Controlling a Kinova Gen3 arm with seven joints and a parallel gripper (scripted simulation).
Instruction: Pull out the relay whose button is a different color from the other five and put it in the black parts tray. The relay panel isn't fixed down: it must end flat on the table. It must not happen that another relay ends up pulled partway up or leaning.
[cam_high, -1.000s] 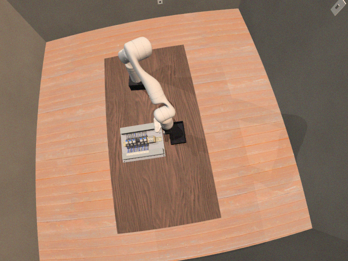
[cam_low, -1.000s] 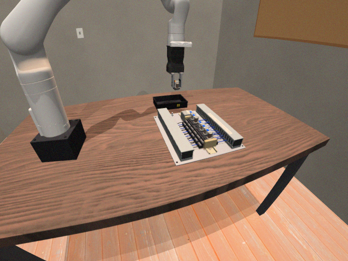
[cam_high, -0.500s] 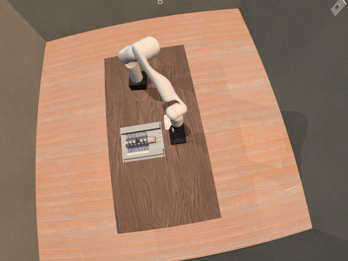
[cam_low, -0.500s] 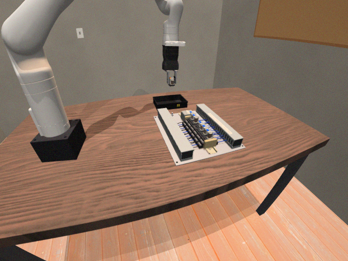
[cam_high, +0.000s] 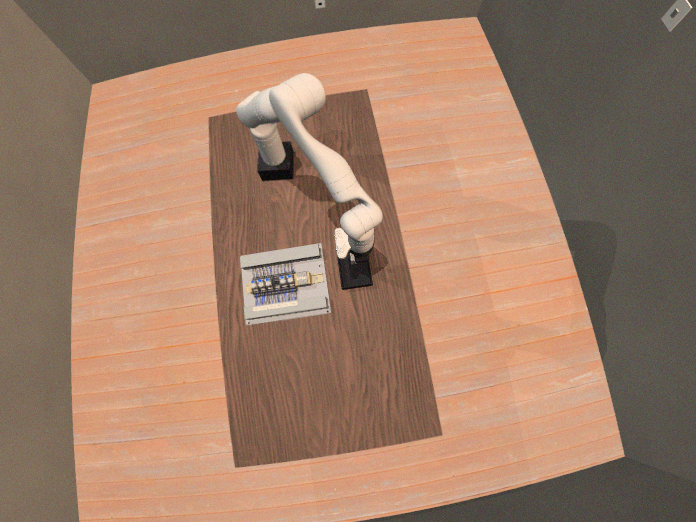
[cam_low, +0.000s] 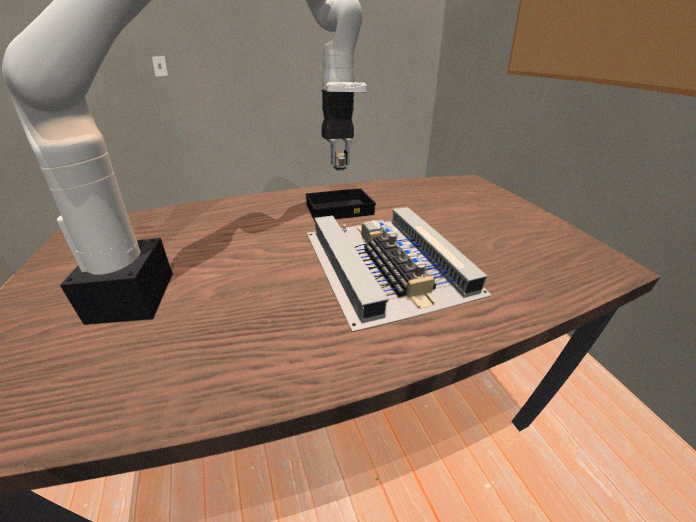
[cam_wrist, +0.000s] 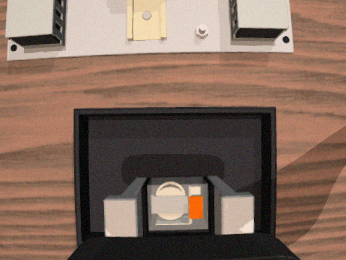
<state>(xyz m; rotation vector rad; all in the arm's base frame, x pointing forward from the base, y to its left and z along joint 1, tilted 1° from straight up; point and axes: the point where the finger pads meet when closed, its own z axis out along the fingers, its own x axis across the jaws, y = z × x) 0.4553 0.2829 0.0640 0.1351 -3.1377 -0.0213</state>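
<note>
My gripper (cam_wrist: 177, 197) (cam_low: 340, 162) is shut on the relay with the orange button (cam_wrist: 170, 205). It holds the relay in the air above the black parts tray (cam_wrist: 82, 150) (cam_low: 368, 212) (cam_high: 357, 286). In the wrist view the relay appears over the near part of the tray, with tray floor showing beyond it. The relay panel (cam_high: 285, 319) (cam_low: 337, 286) (cam_wrist: 100, 45) lies flat on the table beside the tray. Relays with blue buttons (cam_low: 407, 252) stand in its row of sockets, and one socket (cam_high: 275, 282) in the row has no relay.
Two grey wire ducts (cam_low: 351, 269) (cam_low: 438, 247) rise along the panel's sides. A beige rail end (cam_wrist: 146, 27) and a small bolt (cam_wrist: 201, 31) are on the panel's tray side. The arm's black base block (cam_low: 120, 286) stands at the other end of the table.
</note>
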